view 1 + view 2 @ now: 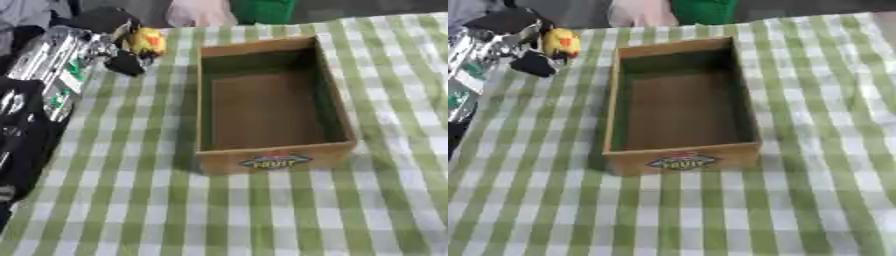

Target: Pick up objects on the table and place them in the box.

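Nearest to us we record the tablecloth, checked green and white, covering the whole table to its far edge.

Next, at centre, we list the box: an open wooden crate, long side running near to far, with a "FRUIT" label on its near wall. We see nothing inside it but the brown floor.

At the left edge we note our left arm, black with silver parts, coming in from the left and reaching toward the far left corner.

At its end we enter the left hand, black, raised over the far left of the cloth, well apart from the box. It sits against a small yellow object with a touch of red; we cannot make out what the object is. Whether the fingers are apart, together or clamped on the yellow object, we cannot tell.

We find no right hand in either view.
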Tool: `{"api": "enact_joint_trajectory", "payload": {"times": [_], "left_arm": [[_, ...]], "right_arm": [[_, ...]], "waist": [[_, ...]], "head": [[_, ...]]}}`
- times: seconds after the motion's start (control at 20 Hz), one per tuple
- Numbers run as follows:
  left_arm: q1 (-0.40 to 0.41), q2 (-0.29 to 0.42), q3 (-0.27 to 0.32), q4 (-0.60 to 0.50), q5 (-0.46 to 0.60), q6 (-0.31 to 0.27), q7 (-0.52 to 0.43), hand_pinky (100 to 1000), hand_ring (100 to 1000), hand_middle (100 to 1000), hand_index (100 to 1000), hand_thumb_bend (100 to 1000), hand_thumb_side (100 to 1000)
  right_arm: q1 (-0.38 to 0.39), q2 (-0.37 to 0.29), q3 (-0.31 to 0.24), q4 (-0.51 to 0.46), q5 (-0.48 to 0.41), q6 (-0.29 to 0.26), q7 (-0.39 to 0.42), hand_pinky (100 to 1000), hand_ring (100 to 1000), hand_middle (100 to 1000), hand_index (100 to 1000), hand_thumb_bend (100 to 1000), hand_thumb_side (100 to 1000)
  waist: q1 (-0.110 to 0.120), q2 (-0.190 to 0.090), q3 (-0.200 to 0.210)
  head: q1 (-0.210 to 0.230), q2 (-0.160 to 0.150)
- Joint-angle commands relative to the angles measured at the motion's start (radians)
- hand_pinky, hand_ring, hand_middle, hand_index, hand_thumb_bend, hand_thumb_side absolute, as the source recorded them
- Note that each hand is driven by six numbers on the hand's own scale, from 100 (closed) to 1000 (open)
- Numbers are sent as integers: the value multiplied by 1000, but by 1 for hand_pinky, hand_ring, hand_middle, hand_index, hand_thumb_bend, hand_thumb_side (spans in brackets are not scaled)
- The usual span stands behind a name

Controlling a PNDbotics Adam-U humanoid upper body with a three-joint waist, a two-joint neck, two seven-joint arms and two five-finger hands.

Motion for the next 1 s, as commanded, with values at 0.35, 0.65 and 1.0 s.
{"api": "enact_joint_trajectory", "payload": {"times": [0.35,0.65,1.0], "left_arm": [[-76,-148,-58,-156,-41,-46,16,460,611,582,732,100,363],[-69,-245,-102,-145,-80,-82,13,460,612,582,732,100,368],[-44,-292,-144,-70,-91,-109,-9,460,614,581,730,100,382]], "right_arm": [[-41,-34,-12,-14,-32,-18,1,639,728,756,815,100,704],[-63,-38,-12,-14,-47,-31,4,643,729,757,814,100,702],[-66,-38,-9,-14,-47,-31,6,643,728,756,815,100,704]], "waist": [[-14,-35,-8],[-18,-35,-17],[-17,-29,-15]], "head": [[12,-6],[25,-11],[16,-11]]}}
